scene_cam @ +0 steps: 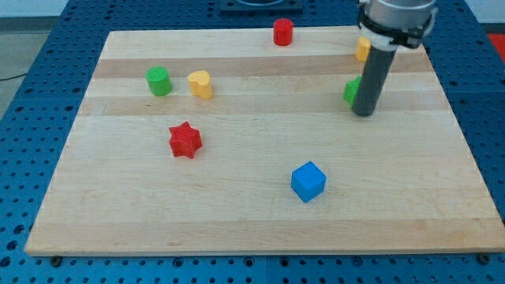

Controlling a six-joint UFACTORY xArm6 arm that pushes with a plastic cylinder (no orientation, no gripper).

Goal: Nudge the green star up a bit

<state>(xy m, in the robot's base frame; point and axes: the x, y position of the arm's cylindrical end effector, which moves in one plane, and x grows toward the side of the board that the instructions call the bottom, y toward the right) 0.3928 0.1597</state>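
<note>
The arm's dark rod stands upright at the far right of the wooden worktop point(118, 229), and its tip point(363, 113) rests on the boards. This tool is a plain rod with no jaws, so it holds nothing.

The green star point(350, 91) sits touching the rod on its left side, mostly hidden behind it; only a green sliver shows, so its shape cannot be made out from here. Just beyond the rod, near the far right edge, a yellow block point(361, 50) peeks out, its shape also unclear.

A red cylinder point(283, 32) stands at the far edge, left of the rod. At the far left a green cylinder point(158, 81) and a yellow block point(200, 84) sit just beside each other. A red star point(185, 140) lies nearer, left of centre, and a blue cube point(308, 181) sits nearest, well apart from the tip.
</note>
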